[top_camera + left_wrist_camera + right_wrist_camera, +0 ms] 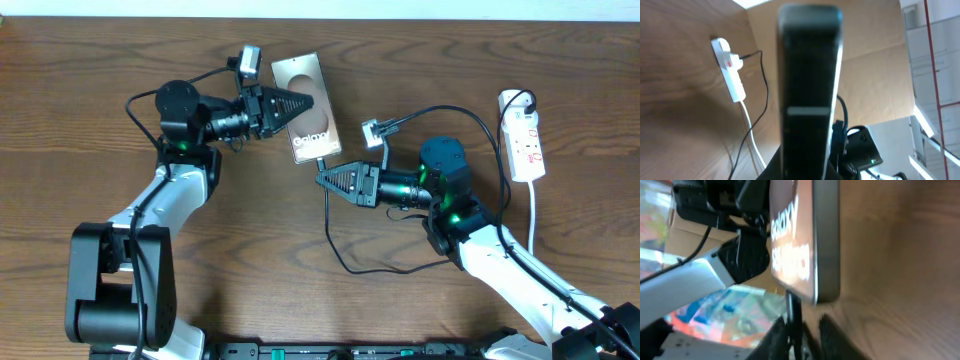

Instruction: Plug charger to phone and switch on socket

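My wood-grain table carried the set-up. The white socket lay flat near the right side, and its white cord trailed toward the near edge. The charger, plugged in at the socket's far end, ran as a thin black line across the wood and looped low near the middle of the table. The phone was held above the wood by my left gripper, left of centre, toward the far edge.

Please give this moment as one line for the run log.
left gripper: grips phone | right gripper: open around charger, tip at phone's lower edge | plugged in: cannot tell | socket: untouched
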Controlling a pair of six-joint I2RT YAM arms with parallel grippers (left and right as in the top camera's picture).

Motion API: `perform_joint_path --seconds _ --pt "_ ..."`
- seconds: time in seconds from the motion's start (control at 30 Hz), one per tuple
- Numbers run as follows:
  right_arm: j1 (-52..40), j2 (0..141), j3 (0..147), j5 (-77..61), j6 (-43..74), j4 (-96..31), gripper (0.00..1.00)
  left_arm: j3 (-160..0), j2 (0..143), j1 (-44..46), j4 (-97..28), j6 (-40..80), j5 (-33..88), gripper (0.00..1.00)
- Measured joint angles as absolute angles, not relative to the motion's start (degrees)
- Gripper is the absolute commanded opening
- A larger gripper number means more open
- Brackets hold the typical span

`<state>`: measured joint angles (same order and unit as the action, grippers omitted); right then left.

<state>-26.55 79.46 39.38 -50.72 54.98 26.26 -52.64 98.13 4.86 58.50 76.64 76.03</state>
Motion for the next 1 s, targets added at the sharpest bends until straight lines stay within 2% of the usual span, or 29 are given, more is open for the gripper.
perform_joint_path --seconds 0.1,0.17,0.2,0.27,0.4,0.43,0.53,0.63,0.73,0.87,1.0 --pt "-26.5 79.5 39.4 -51.1 54.8 26.3 0.41 -52.6 98.1 5.1 58.5 76.4 76.4 0.08" --pt "-26.5 79.5 39.4 -52.4 54.3 26.3 0.53 -52.6 98.1 5.1 58.5 75.9 76.5 0.08" --pt "-26.5 79.5 39.4 -53.3 54.0 26.3 0.64 -52.6 98.1 5.1 58.5 75.6 76.4 0.08" --pt "-26.6 79.4 39.4 -54.9 52.8 26.2 0.75 -52.6 98.1 5.1 58.5 74.7 76.4 0.08" --pt "-27.1 76.6 39.4 -55.8 49.7 20.9 0.8 -52.6 98.1 5.1 58.5 73.6 76.5 0.07" --pt "-27.6 74.6 39.4 -54.3 48.5 17.4 0.8 -52.6 98.1 5.1 58.5 73.5 76.4 0.08" --pt "-30.7 67.4 40.1 -44.6 44.5 1.2 0.71 -52.6 98.1 5.1 58.5 73.4 76.6 0.07" --pt "-35.4 61.1 40.2 -30.3 42.1 -9.2 0.7 -52.6 98.1 5.1 58.5 73.3 76.6 0.07" --pt "-41.1 58.4 40.3 -18.7 39.9 -9.2 0.71 -52.6 98.1 5.1 58.5 73.3 76.6 0.08" --pt "-48.7 58.9 40.4 -3.7 37.0 -7.0 0.56 -52.6 98.1 5.1 58.5 73.3 76.6 0.07" --pt "-53.6 62.9 40.4 9.3 34.5 -3.5 0.5 -52.6 98.1 5.1 56.6 73.2 76.6 0.08"
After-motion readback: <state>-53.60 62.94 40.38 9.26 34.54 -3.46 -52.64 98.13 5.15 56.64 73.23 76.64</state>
